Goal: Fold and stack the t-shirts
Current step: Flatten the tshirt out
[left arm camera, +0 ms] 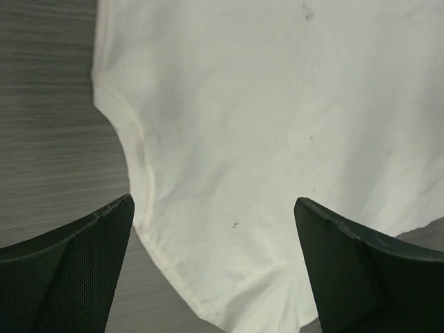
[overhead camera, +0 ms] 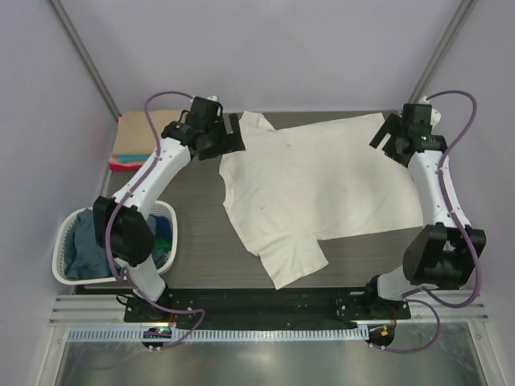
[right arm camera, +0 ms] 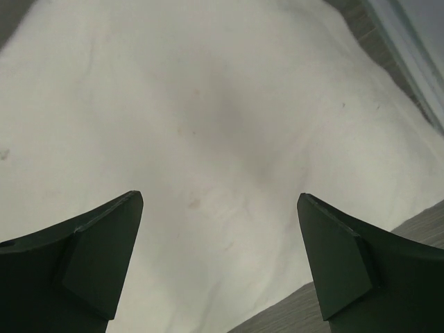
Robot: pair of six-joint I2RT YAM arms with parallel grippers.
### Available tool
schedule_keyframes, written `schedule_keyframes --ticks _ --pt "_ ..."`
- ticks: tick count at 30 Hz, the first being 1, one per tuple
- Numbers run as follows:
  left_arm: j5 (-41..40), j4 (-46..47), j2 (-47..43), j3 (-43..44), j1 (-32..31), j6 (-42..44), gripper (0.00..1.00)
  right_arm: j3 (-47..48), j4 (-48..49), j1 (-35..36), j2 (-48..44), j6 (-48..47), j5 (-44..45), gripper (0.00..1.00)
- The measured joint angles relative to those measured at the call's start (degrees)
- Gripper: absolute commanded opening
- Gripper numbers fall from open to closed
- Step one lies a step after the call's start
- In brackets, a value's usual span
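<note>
A large cream-white t-shirt (overhead camera: pixel 322 185) lies spread flat on the grey table, one sleeve toward the near edge. My left gripper (overhead camera: pixel 223 138) is open and empty above its far left part, by the neckline; the shirt's curved edge shows in the left wrist view (left arm camera: pixel 277 139) between the open fingers (left arm camera: pixel 76 263). My right gripper (overhead camera: pixel 392 138) is open and empty above the shirt's far right corner; its view shows the cloth (right arm camera: pixel 208 139) below. A folded stack of tan, red and teal shirts (overhead camera: pixel 133 145) lies at the far left. Blue and green shirts (overhead camera: pixel 88 245) fill the basket.
The white slatted laundry basket (overhead camera: pixel 66 241) stands at the near left beside the left arm. The bare grey table (overhead camera: pixel 193 233) shows round the shirt. Metal frame posts rise at the back corners.
</note>
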Motion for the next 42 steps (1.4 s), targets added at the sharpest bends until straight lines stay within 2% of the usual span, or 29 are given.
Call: schedule_keyframes --ticks 3,6,10,14,18,22,26,28,30,36,42 --pt "-1.73 5.53 -2.25 -7.48 -5.66 -2.12 0.97 -6.49 3.08 0.0 4.98 1.03 -2.49 1.0" --pt "-3.37 8.66 -0.09 -14.01 -10.8 -4.52 0.96 -12.15 3.72 0.0 9.64 2.08 -4.79 1.0" --pt "-3.72 12.26 3.98 -20.83 -17.0 -7.34 0.95 -15.93 4.48 0.0 10.38 3.15 -6.86 1.0" --pt "-3.5 14.99 7.45 -23.32 -20.52 -9.22 0.95 -18.1 8.24 0.0 10.27 4.07 -8.98 1.0" --pt "-6.21 16.61 7.23 -25.7 -20.15 -10.14 0.96 -21.03 9.86 0.0 10.08 4.59 -11.39 1.0" --pt "-8.72 17.94 1.75 -33.07 -18.18 -10.91 0.97 -24.9 10.8 0.0 8.35 5.9 -13.68 1.0" --pt "-9.94 15.21 -7.74 -43.56 -11.91 -11.98 0.98 -29.57 11.61 0.7 3.89 8.17 -15.63 1.0" --pt "-10.71 11.87 -10.58 -46.14 -8.94 -11.98 0.98 -31.76 12.02 1.92 0.7 9.27 -16.06 1.0" --pt "-10.99 8.41 -12.31 -46.58 -7.8 -11.78 0.99 -33.38 12.11 3.48 -2.91 10.45 -16.7 1.0" --pt "-10.95 4.79 -16.59 -43.32 -9.81 -9.86 0.99 -35.78 13.0 5.95 -11.06 12.74 -16.55 1.0" --pt "-10.36 6.88 -16.85 -40.54 -11.17 -8.48 0.98 -40.87 16.65 5.88 -8.9 12.92 -15.39 1.0"
